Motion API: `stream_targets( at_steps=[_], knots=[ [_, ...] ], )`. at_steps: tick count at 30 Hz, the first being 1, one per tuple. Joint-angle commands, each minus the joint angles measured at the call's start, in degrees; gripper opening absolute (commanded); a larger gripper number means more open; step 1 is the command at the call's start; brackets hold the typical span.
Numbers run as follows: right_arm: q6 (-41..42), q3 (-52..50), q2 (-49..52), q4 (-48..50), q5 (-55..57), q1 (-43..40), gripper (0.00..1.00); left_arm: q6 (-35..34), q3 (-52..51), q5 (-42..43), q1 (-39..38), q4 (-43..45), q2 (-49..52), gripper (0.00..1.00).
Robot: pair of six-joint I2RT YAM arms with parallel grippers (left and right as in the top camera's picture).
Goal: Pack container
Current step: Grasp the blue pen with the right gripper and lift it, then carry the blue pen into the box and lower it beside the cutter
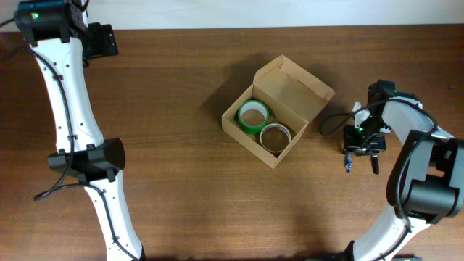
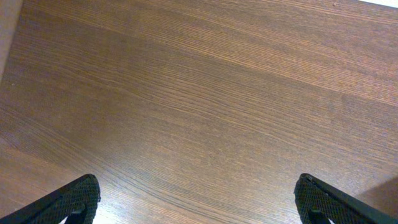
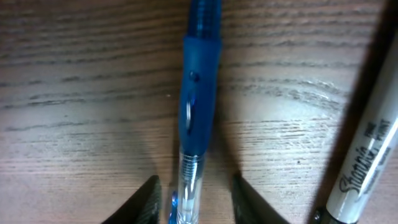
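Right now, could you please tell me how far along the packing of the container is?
Done: a green tape roll and a tan tape roll sit in the open container. In hand: the right end effector straddles a blue pen, not yet closed. Left, likely: the pen, the marker beside it, closing the lid.
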Motion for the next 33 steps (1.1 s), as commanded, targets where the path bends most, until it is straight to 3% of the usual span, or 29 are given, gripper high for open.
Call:
stream_targets(
  at_steps=[1,3,12,24,30,33],
  knots=[
    [1.8,-0.4,2.3,0.6,-0.8,0.4,0.26,0.3,-0.2,0.4,0.1,0.0,-0.5,1.0],
    [3.8,-0.3,2.3,0.7,-0.9,0.4,0.04,0.3,-0.2,0.4,0.1,0.0,-0.5,1.0],
    [4.5,1.2,-0.1,1.0,-7.5,0.4,0.04,0.3,-0.2,0.4,0.1,0.0,-0.5,1.0],
    [4.5,19.0,-18.0,-9.2,-9.9,1.6,0.04,0.3,-0.2,0.4,0.1,0.0,-0.5,1.0],
    [-4.8,27.5,-20.9,-16.0,-11.6,11.6,0.04,0.3,-0.2,0.4,0.1,0.0,-0.5,1.0],
    [-4.5,28.1,-20.8,-16.7,-9.7,19.1,0.04,0.3,-0.2,0.4,0.1,0.0,-0.5,1.0]
  ],
)
